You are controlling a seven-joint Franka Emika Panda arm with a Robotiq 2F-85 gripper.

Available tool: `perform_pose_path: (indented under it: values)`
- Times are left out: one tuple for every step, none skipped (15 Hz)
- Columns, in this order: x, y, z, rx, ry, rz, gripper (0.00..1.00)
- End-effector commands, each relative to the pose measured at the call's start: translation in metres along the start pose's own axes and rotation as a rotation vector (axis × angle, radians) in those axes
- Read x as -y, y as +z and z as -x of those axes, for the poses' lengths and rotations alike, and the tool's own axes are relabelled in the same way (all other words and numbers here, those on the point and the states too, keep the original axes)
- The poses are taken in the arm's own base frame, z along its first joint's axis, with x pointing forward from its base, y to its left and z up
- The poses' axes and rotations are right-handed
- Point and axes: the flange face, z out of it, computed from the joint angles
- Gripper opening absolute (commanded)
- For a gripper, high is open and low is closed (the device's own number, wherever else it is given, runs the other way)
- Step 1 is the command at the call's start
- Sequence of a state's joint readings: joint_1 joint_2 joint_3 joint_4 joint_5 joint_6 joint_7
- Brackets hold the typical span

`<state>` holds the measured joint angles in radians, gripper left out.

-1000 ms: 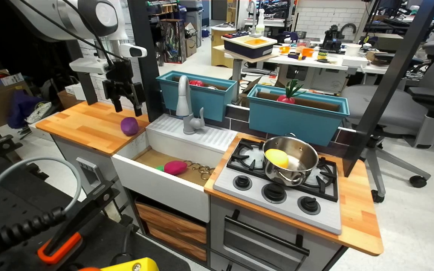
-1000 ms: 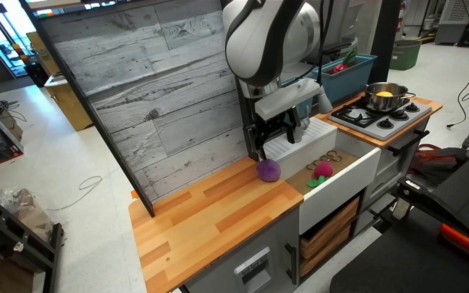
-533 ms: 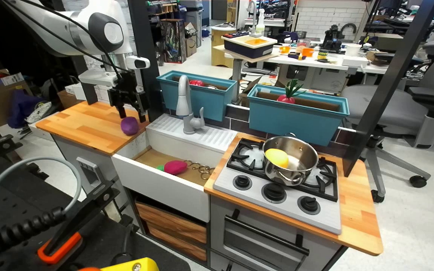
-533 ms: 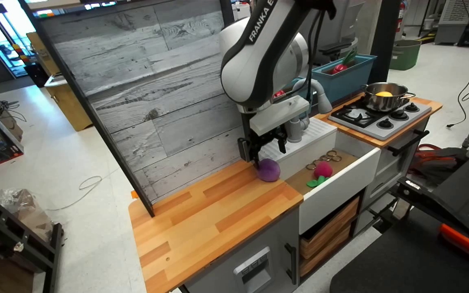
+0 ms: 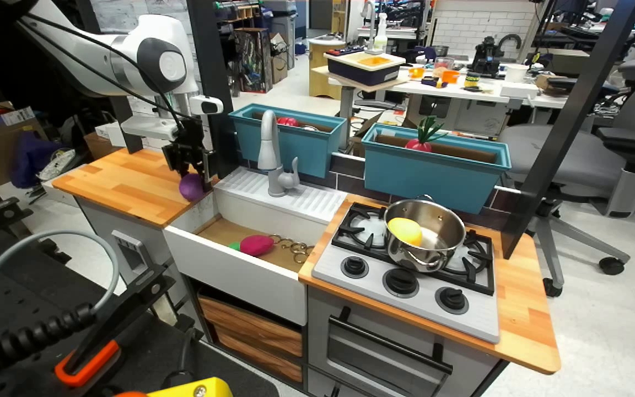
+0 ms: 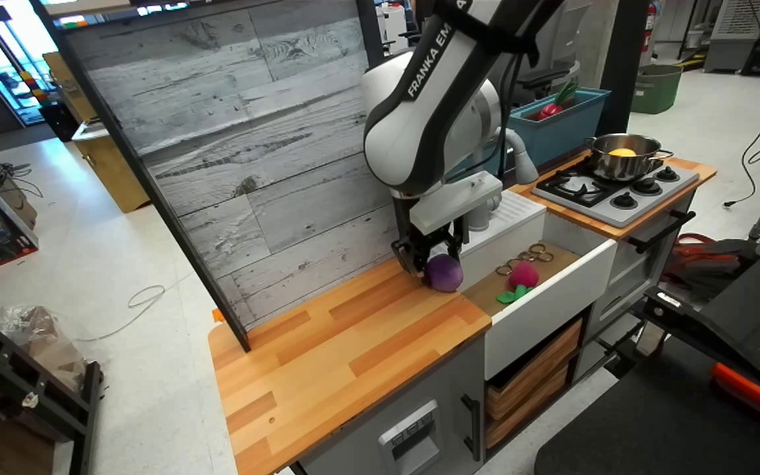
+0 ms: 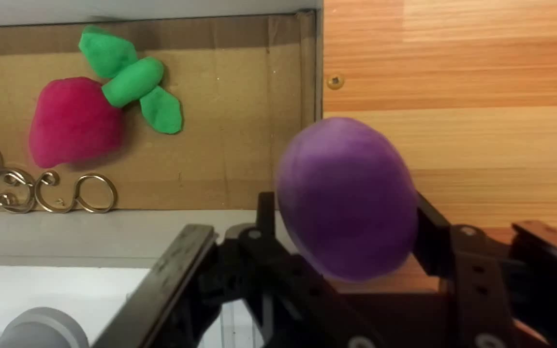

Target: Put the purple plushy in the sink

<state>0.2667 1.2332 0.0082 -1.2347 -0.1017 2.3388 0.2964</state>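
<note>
In both exterior views, there's the steel pot [image 5: 412, 258], sitting on the stove [image 5: 373, 278] with a yellow rounded item [image 5: 405, 231] tucked inside! Three knobs [image 5: 400, 282] line the stove's front (all black). Behind, two teal bins [image 5: 422, 172], and from one of them a red leafy vegetable [image 5: 418, 145] peeks above the rim. Over to the wrist view: a pink-and-green soft toy [image 7: 78, 123] lies on brown cardboard [image 7: 220, 121], curled metal rings [image 7: 34, 191] just beside it. And in an exterior view, a grey plank panel [image 6: 254, 132] stands along the wooden counter [image 6: 347, 330], with a green bin [image 6: 655, 92] well apart on the floor.
</note>
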Motion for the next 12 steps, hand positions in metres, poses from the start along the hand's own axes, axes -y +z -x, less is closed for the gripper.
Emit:
perform_pose_path:
  values:
    - [0.012,0.001,-0.008,0.021,-0.011,-0.065,0.36]
    - [0.009,-0.002,-0.01,0.028,0.008,-0.078,0.27]
    - [0.007,-0.006,-0.011,0.032,0.024,-0.09,0.22]
    - [0.003,-0.011,-0.011,0.044,0.04,-0.103,0.16]
    - [-0.001,-0.013,-0.009,0.06,0.055,-0.101,0.13]
    - [-0.006,-0.011,-0.007,0.061,0.063,-0.081,0.12]
    - [-0.012,-0.008,-0.005,0.065,0.069,-0.064,0.08]
    - [-0.021,-0.002,-0.002,0.083,0.089,-0.034,0.04]
    - [-0.029,0.004,0.001,0.115,0.116,-0.008,0.04]
    - [-0.041,0.011,0.003,0.139,0.149,0.021,0.06]
    - [-0.05,0.016,0.005,0.161,0.175,0.04,0.06]
    - [-0.061,0.02,0.006,0.178,0.204,0.057,0.06]
